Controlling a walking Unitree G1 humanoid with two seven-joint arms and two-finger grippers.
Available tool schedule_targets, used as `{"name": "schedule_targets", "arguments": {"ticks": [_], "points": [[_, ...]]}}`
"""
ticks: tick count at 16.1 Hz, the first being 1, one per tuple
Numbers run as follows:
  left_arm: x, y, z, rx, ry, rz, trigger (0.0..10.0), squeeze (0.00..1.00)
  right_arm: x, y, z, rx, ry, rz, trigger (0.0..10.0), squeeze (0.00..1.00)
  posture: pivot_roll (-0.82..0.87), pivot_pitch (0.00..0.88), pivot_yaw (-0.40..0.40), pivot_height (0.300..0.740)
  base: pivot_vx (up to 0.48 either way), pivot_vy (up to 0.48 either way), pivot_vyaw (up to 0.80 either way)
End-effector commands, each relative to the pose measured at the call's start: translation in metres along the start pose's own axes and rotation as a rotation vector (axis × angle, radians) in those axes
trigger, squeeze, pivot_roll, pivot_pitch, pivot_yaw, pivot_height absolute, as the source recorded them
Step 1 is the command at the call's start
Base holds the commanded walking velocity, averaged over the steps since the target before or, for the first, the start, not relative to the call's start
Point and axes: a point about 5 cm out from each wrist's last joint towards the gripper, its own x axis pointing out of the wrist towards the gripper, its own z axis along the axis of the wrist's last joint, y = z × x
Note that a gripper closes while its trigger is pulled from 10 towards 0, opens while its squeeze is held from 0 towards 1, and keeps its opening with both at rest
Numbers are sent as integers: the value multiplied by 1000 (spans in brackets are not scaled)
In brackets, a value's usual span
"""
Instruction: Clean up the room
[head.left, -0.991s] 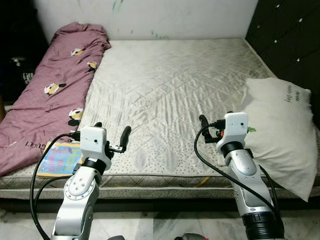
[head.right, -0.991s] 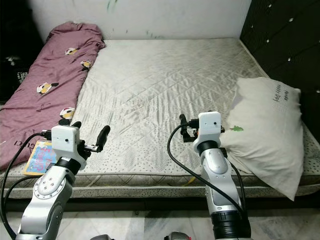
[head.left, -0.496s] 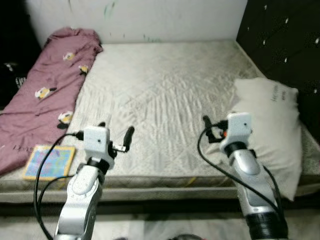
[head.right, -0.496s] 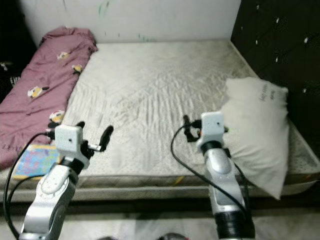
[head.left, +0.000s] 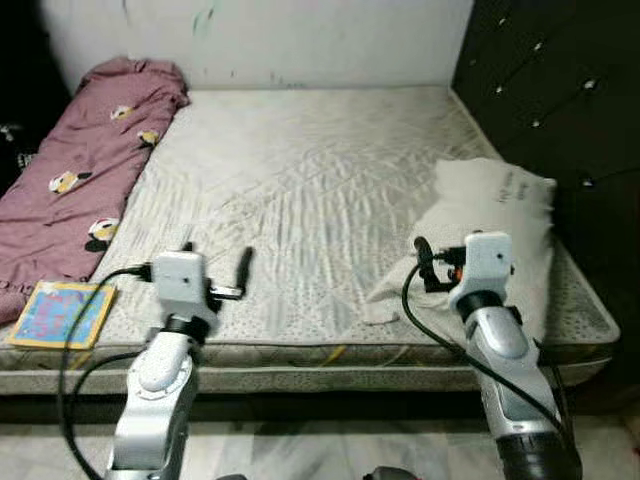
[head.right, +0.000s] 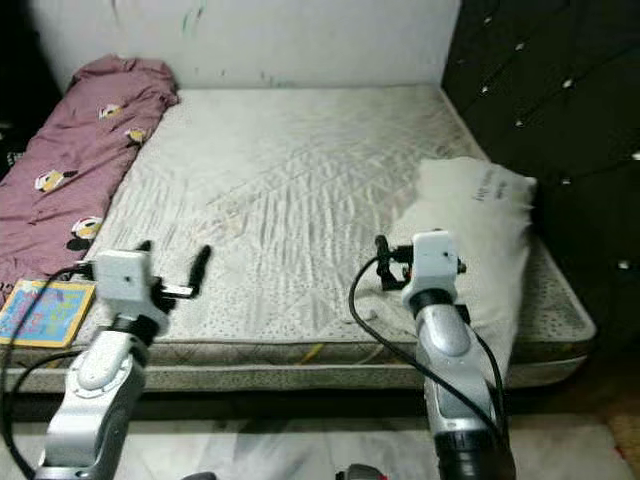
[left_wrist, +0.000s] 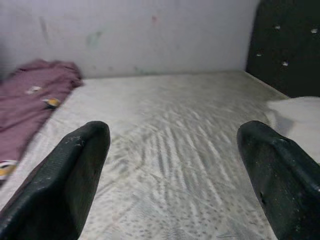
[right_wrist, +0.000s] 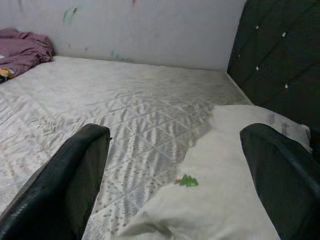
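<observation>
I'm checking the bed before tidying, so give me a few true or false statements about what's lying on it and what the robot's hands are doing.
1. A white pillow lies on the mattress by the dark headboard. True.
2. The purple blanket covers the pillow. False: it lies along the opposite side.
3. The right hand grips the pillow. False: it is open, holding nothing.
4. A colourful book lies at the mattress corner near the blanket. True.
5. The left hand is open. True.

Even, dim indoor light; head views slightly soft, corners dark; wrist views blurred near fingertips.
</observation>
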Motion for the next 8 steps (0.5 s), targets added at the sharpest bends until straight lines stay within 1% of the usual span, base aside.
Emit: {"name": "schedule_targets", "arguments": {"ticks": [1,2,3,4,6,8], "points": [[-5,12,-6,18,26,53,10000,0,-5,2,1,16,-21,-12,10000,0,-27,0,17,740,0,0,0],[-6,14,-8,17,33,58,10000,0,-8,2,-2,15,-14,-19,10000,0,-28,0,16,740,0,0,0],[-9,15,-13,-3,47,63,10000,0,-16,0,-12,18,11,-46,10000,0,-22,0,21,740,0,0,0],[-10,15,-15,-11,51,64,10000,0,-18,0,-16,24,23,-59,10000,0,-22,0,22,740,0,0,0],[-8,12,-15,-11,38,40,10000,0,-14,0,-15,12,14,-62,10000,0,-23,0,27,740,0,0,0],[-7,11,-13,-18,29,27,10000,0,-12,1,-15,7,12,-59,10000,0,-19,0,25,740,266,0,0]]}}
